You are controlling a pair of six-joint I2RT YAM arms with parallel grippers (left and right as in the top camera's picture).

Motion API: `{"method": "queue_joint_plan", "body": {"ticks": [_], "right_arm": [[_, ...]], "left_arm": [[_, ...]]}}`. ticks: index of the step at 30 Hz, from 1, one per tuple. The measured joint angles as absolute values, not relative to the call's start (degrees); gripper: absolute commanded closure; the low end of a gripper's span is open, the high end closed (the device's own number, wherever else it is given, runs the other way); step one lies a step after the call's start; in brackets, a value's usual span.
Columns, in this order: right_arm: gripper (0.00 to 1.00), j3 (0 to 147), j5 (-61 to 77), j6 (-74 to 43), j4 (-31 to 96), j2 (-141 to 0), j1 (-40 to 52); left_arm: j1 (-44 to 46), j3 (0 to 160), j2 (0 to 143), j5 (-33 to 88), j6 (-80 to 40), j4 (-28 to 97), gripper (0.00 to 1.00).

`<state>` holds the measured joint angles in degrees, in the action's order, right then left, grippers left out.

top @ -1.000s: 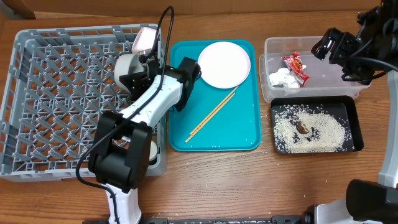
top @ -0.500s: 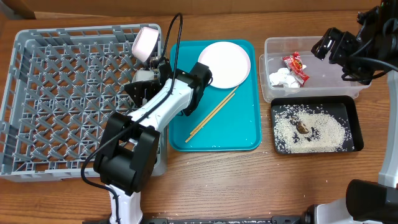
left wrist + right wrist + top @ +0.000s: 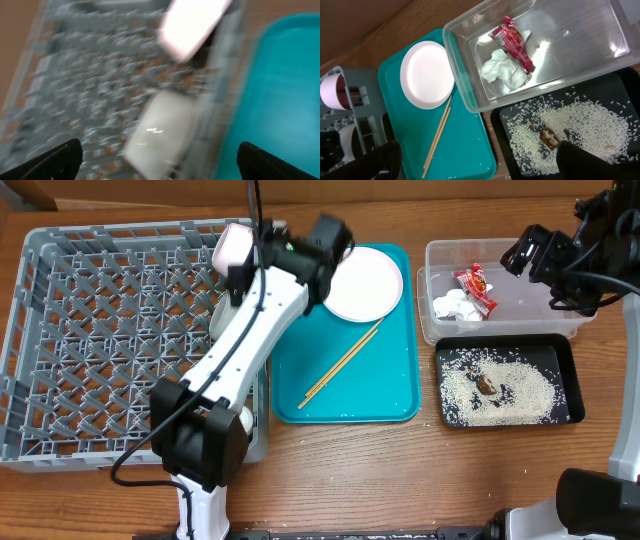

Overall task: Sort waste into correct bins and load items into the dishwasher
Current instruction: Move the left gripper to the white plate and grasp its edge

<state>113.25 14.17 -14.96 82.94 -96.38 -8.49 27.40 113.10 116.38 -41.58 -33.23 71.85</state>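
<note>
My left gripper (image 3: 318, 242) (image 3: 162, 161) is open and empty, raised over the dishwasher rack's (image 3: 60, 330) right edge. Its view is blurred. Below it a grey-white bowl (image 3: 160, 130) rests in the rack, and a pink bowl (image 3: 233, 248) (image 3: 192, 22) stands in the far right corner. A white cup (image 3: 243, 420) sits near the rack's front right. The white plate (image 3: 362, 283) (image 3: 427, 75) and chopsticks (image 3: 342, 365) (image 3: 437, 132) lie on the teal tray (image 3: 390, 385). My right gripper (image 3: 525, 250) (image 3: 480, 161) hangs open above the bins.
The clear tub (image 3: 530, 300) holds the red-and-white wrapper (image 3: 475, 288) (image 3: 512, 42) and tissue (image 3: 452, 305) (image 3: 502, 70). The black tray (image 3: 570, 370) holds rice (image 3: 515, 392) and a brown scrap (image 3: 487, 385) (image 3: 549, 139). A few grains lie on the teal tray.
My left gripper opened and let go of the grey-white bowl in the rack. It then rose and swung toward the far side, near the plate. The right arm has not moved.
</note>
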Motion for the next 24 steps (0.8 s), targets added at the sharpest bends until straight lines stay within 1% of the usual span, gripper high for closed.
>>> {"method": "queue_joint_plan", "body": {"ticks": [3,6,9,13,17,24], "right_arm": [[0.00,113.25,14.20,-14.98,82.94,-96.38,-8.49],[0.00,113.25,14.17,-14.98,82.89,-96.38,-8.49],[0.00,113.25,14.20,-14.96,82.04,-96.38,-8.49],[0.00,113.25,14.17,-15.00,81.89,-96.38,-8.49],[0.00,113.25,14.20,-14.98,81.97,-96.38,-8.49],[0.00,113.25,14.17,-14.96,81.95,-96.38,-8.49]], "left_arm": [[27.29,118.76,116.38,-29.36,-27.27,70.11,0.00],[26.96,120.75,116.38,-16.03,-22.04,64.73,0.00],[26.85,120.75,116.60,-8.40,-20.01,60.90,0.00],[26.85,120.81,118.74,-4.14,-20.43,58.17,0.04],[26.68,120.79,124.42,-2.26,-24.29,57.60,0.13],[25.54,120.64,133.36,-1.23,-31.83,56.38,0.25]]}}
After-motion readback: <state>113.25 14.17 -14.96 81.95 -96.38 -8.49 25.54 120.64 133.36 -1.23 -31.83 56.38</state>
